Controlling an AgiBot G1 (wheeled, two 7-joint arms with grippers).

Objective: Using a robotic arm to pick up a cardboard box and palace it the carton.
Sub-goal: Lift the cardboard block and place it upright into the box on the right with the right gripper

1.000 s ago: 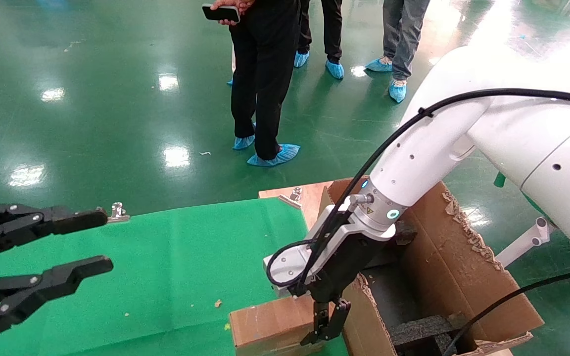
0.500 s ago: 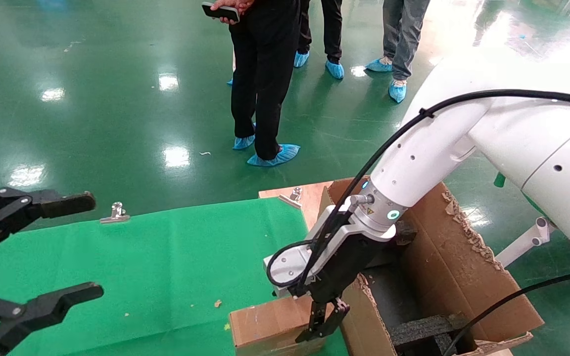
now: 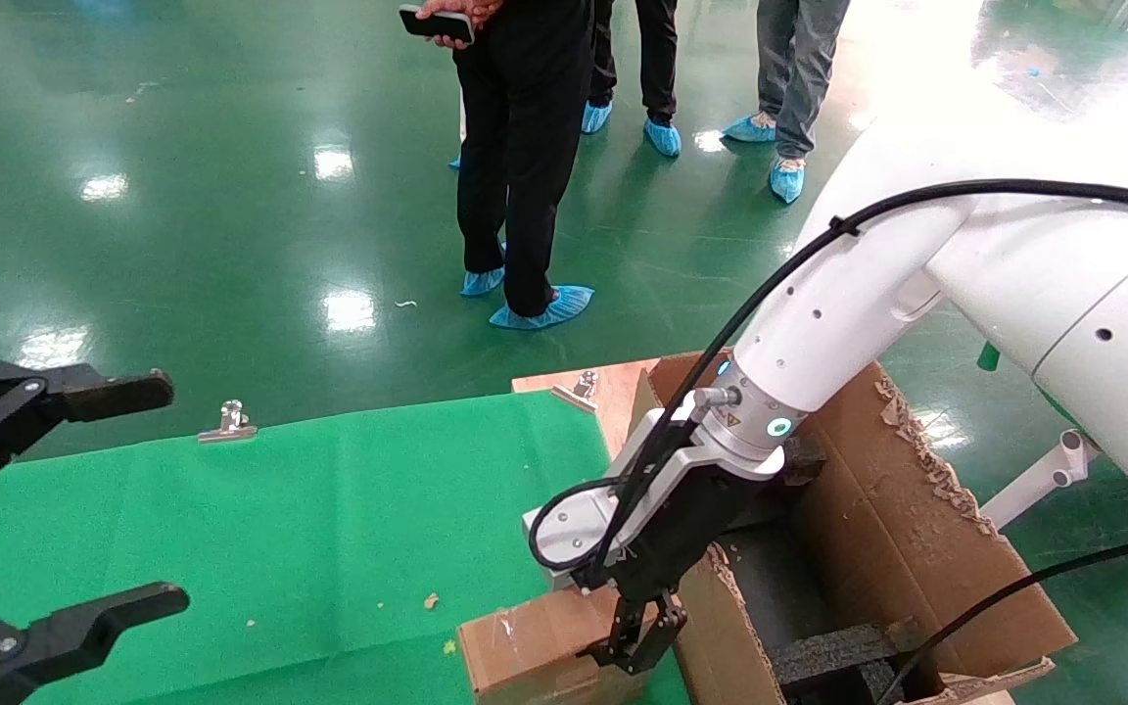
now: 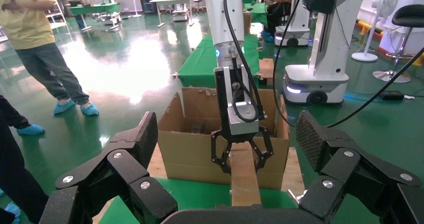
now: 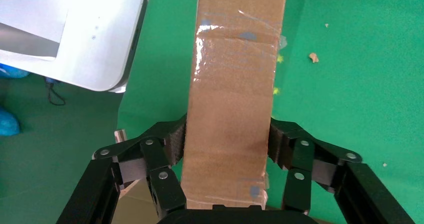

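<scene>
- the right gripper (image 3: 634, 641) is closing across the narrow width of the box (image 3: 535, 646), one pad at each long side; the right wrist view shows the fingers (image 5: 172, 141) not yet clamped on the cardboard, a grip that suits a flat box because the pads will bear on its stiff edges.
- the box sits at the near right corner of the green cloth (image 3: 329, 509), just beside the carton (image 3: 877, 548); whether its base has left the cloth is hard to tell, since the head view cuts off its lower edge.
- the arm (image 3: 838, 304) reaches down over the carton's near wall, so the box is close to where it must go: likely a short lift and a sideways carry.
- the left gripper (image 3: 55, 519) hangs wide open over the left of the cloth, well apart from the box, holding nothing.
- in the way: the carton's ragged near wall (image 3: 721, 627) stands between box and cavity, and the box would have to clear it.
- black foam blocks (image 3: 838, 651) lie inside the carton and take up part of the floor, so the landing room looks tight.
- the arm's black cable (image 3: 564, 509) loops beside the wrist, near the torn flap edge; it could snag.
- people in blue shoe covers (image 3: 540, 308) stand on the floor beyond the table, well apart from the work.
- a metal clip (image 3: 228, 421) pins the cloth's far edge.
</scene>
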